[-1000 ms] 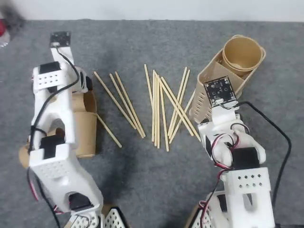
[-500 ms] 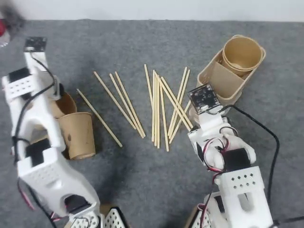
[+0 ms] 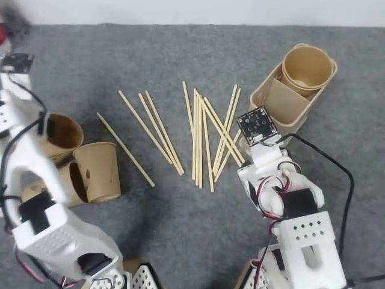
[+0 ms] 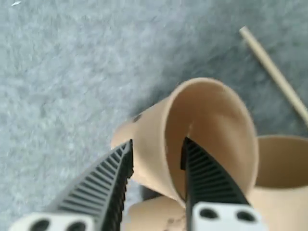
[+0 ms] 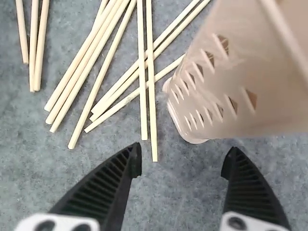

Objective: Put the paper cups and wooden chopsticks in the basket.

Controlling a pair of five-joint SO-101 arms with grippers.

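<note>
At the far left, the left gripper (image 4: 156, 144) is part open astride the wall of a paper cup (image 3: 62, 136), with one finger (image 4: 113, 185) outside it and the other inside the mouth (the cup is tipped on its side, mouth toward the middle of the table). Just beside it are two more cups (image 3: 99, 170), touching each other, one partly under the left arm. Next is a single chopstick (image 3: 126, 150) lying slantwise on the grey carpet (image 3: 180, 54), a little apart from the rest. After it come three chopsticks (image 3: 153, 131), close together at much the same slant. In the middle is the heap of chopsticks (image 3: 201, 135), crossing one another, and its right edge reaches the foot of the basket (image 3: 278, 102). The basket stands at the right rear with stacked cups (image 3: 307, 67) in its far compartment. The right gripper (image 5: 184, 156) hangs wide open over the carpet with nothing in it, just beside the basket's near corner and the ends of the nearest chopsticks.
</note>
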